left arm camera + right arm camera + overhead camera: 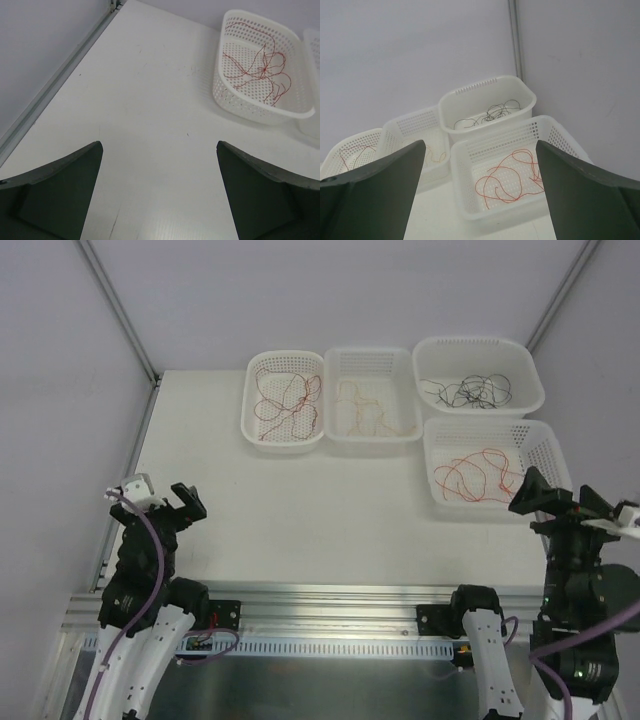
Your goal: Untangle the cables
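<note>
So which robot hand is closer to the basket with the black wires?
Right. The right gripper is just this side of the black wire basket, a red wire basket between them. The left gripper is far off by the table's left edge.

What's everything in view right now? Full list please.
baskets: 4, white, perforated; three in a row at the far side of the table, the fourth just in front of the right-hand one
dark red cable: 1 loose tangle, in the left basket of the row
orange cable: 1 loose tangle, in the middle basket
black cable: 1 loose tangle, in the far right basket
bright red cable: 1 loose tangle, in the near right basket
table: 1, white
left fingers: 2, dark, open, holding nothing, near left
right fingers: 2, dark, open, holding nothing, near right, facing the baskets
</note>
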Robot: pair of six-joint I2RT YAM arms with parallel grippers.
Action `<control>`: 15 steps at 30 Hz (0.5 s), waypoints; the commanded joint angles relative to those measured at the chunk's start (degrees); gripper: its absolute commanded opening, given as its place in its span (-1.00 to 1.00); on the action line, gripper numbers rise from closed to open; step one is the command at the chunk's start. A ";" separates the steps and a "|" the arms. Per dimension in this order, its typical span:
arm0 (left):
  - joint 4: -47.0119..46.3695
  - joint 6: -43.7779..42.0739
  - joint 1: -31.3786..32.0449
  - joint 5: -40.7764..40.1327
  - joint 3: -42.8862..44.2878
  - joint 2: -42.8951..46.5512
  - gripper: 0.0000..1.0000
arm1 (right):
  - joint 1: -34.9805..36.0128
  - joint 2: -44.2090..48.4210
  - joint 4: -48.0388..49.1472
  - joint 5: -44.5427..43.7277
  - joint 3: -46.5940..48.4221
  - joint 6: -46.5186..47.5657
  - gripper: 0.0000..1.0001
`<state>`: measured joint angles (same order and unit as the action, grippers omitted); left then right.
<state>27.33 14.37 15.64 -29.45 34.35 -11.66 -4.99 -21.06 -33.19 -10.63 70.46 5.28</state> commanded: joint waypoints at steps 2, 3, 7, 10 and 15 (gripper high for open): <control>-0.96 -0.48 -0.52 -0.70 -2.18 7.87 0.98 | 4.90 7.42 -3.36 -5.71 -3.74 3.86 0.94; -0.96 -0.66 -0.43 -0.52 -2.35 10.14 0.98 | 5.95 9.79 -4.24 -6.24 -4.44 4.12 0.94; -0.79 -0.75 -0.43 0.18 -2.62 14.47 0.98 | 8.59 16.72 -7.41 -7.64 -9.62 5.88 0.94; -0.79 -0.75 -0.43 -0.17 -2.71 16.40 0.99 | 9.39 20.87 -7.94 -9.40 -15.51 7.11 0.94; -0.79 -0.66 -0.52 -1.84 -3.06 17.81 0.98 | 9.56 27.38 -9.08 -10.28 -22.71 7.20 0.94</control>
<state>27.40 14.26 15.64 -29.65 31.55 -0.12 4.08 -0.36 -41.30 -18.50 50.70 10.83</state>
